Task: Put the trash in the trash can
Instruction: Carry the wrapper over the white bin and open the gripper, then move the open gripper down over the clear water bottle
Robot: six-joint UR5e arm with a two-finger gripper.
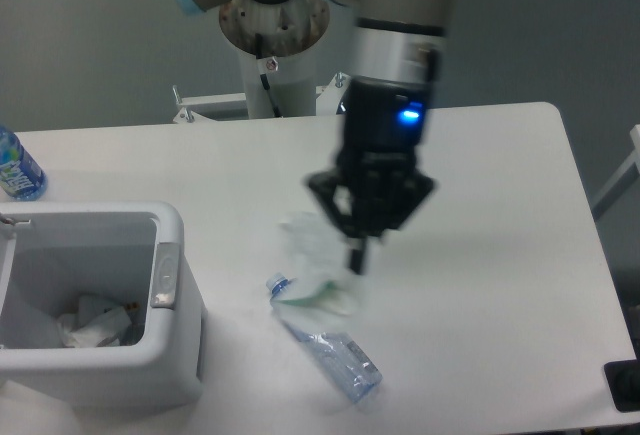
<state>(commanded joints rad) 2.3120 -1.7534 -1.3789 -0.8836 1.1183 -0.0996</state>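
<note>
The claw (357, 255) hangs above the middle of the white surface (500, 205), its fingers pinched on a crumpled white carton piece (312, 267) with a green edge (the picture is blurred here, so the exact grip is hard to read). The piece dangles just over the cap end of the clear plastic bottle (328, 348), which lies on its side on the surface, cap toward the trash can (165, 305). The white can sits at the front left corner, well apart from the claw, with crumpled white scraps (95, 320) inside. A bluer bottle (15, 167) stands at the far left edge.
</note>
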